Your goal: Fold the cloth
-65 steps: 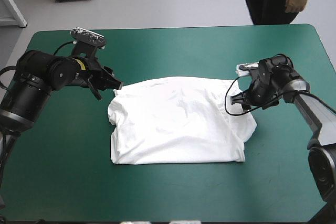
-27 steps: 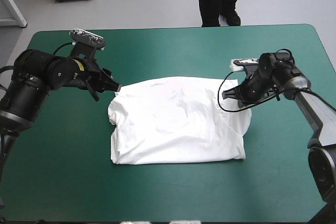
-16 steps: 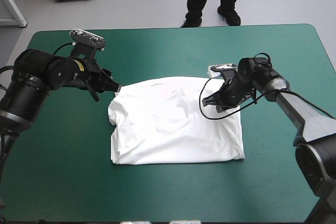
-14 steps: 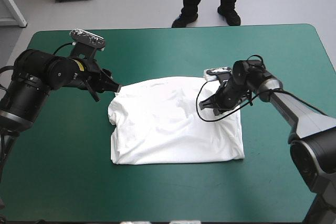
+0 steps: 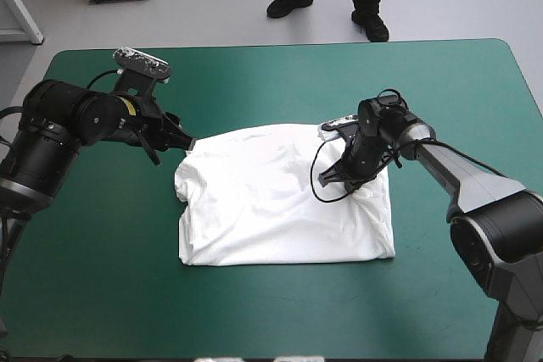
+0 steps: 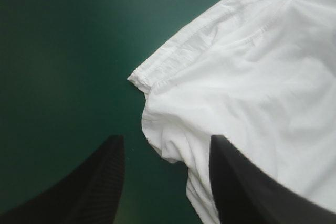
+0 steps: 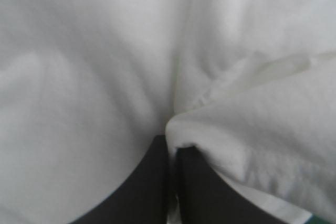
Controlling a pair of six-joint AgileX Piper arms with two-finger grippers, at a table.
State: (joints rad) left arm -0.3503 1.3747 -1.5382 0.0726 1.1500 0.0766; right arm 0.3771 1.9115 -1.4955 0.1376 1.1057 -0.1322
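Note:
The white T-shirt lies flat in a rough rectangle at the middle of the table. My right gripper is over its right part, low on the cloth. In the right wrist view its black fingers are all but shut, with a fold of the T-shirt pinched at the tips of the right gripper. My left gripper stands open at the shirt's far left corner. In the left wrist view, the hemmed corner of the T-shirt lies just ahead of the left gripper.
The teal-green cover shows all around the shirt, in a broad strip toward the near edge and another on the right side. The table's far edge runs behind both arms.
My right gripper has moved left from the shirt's right edge to over the shirt, drawing the right side of the cloth inward. The left arm has stayed still.

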